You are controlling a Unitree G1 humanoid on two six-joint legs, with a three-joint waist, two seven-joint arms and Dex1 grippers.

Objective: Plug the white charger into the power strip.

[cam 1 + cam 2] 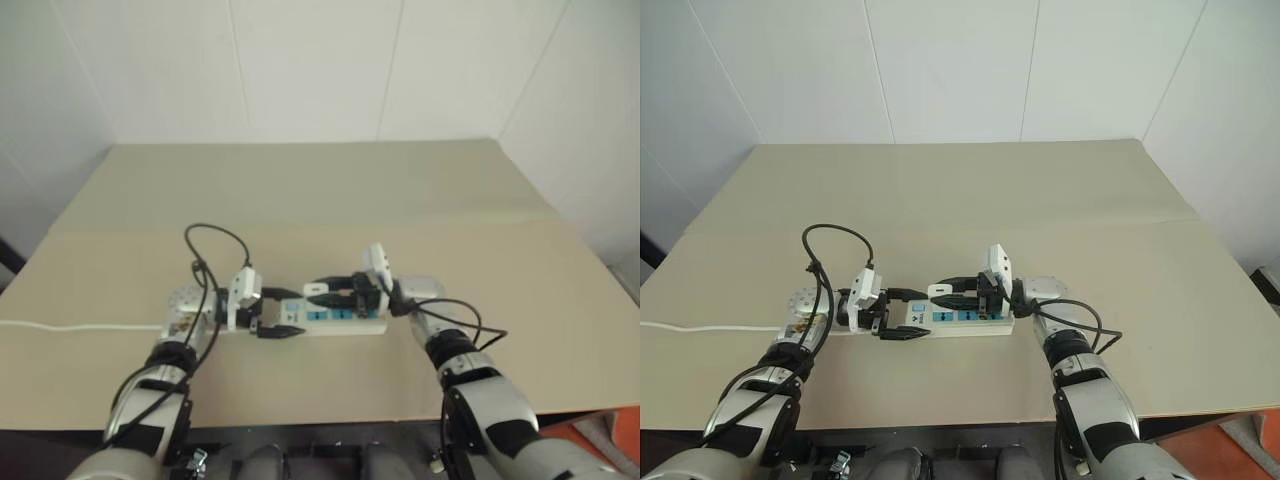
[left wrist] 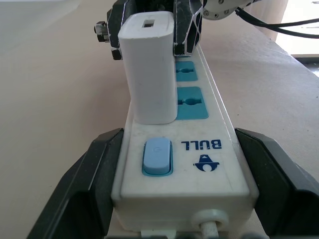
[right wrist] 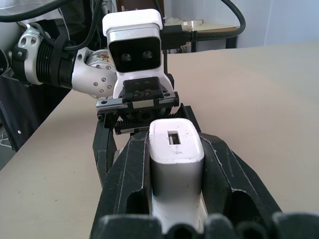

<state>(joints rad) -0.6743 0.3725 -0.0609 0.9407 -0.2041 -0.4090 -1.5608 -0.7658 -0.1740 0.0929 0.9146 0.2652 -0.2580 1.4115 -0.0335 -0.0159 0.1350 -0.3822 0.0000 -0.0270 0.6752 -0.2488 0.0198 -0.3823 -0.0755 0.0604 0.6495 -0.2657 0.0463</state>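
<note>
The power strip (image 1: pixel 345 320) lies flat on the table near its front edge, with its thin white cord (image 1: pixel 60 326) running off to the left. My left gripper (image 1: pixel 283 312) is shut on the strip's switch end; its fingers (image 2: pixel 84 189) press on both long sides beside the blue switch (image 2: pixel 157 157). The white charger (image 2: pixel 149 69) stands upright on the socket face nearest the switch. Its base is against the strip and its prongs are hidden. My right gripper (image 3: pixel 176 142) is shut on the charger from the right. Two blue sockets (image 2: pixel 192 102) stay uncovered.
The beige table (image 1: pixel 320 190) stretches well beyond the strip to white walls at the back and sides. Black cables (image 1: pixel 215 240) loop above my left wrist, and others hang by the right wrist (image 1: pixel 470 325). Something orange (image 1: pixel 600 435) lies past the table's front right corner.
</note>
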